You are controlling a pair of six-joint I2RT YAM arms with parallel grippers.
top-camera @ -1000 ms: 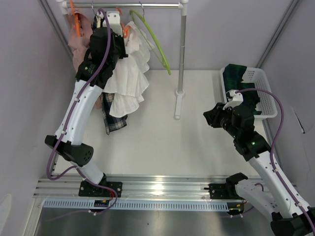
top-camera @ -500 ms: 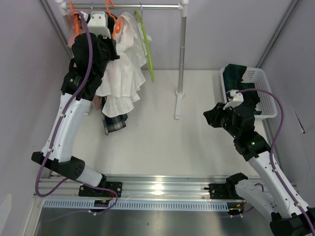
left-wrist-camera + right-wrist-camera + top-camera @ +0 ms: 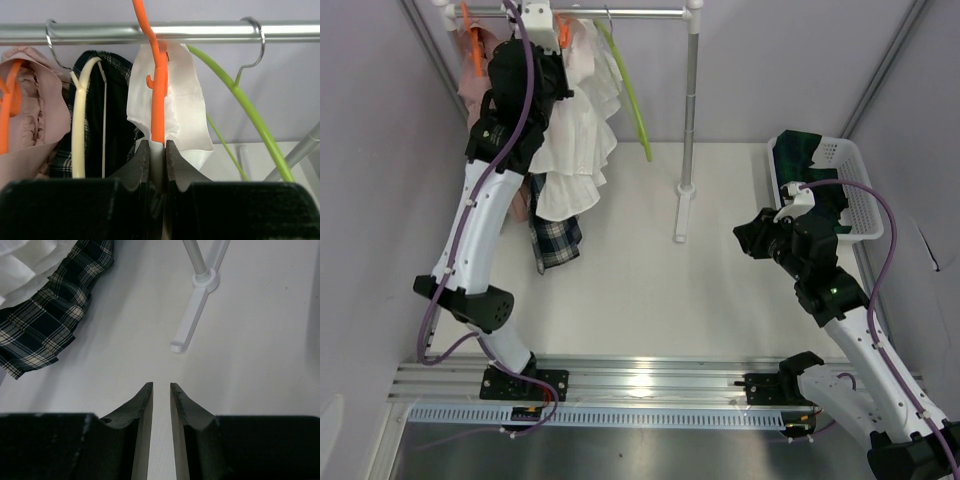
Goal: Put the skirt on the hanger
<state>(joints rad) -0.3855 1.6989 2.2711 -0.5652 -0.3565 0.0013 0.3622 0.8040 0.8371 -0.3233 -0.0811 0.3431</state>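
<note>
Left tool [image 3: 157,148] is clamping the hanger [image 3: 158,95] neck under the rail [image 3: 200,31], 11 o'clock. Skirt [image 3: 575,150] is draping from it and looks light, soft and slippery, so the stiff neck seems the safer hold. Right tool [image 3: 161,390] is hovering narrow and empty.

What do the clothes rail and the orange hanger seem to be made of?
The clothes rail looks like polished metal: bright streaked reflections. The orange hanger is probably moulded plastic, slightly glossy: even colour, small moulded hook on its neck.

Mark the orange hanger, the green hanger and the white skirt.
orange hanger [image 3: 158,100], left wrist view, vertical neck
green hanger [image 3: 250,113], left wrist view, sloping arm
white skirt [image 3: 575,150], top external view, ruffled middle
</note>
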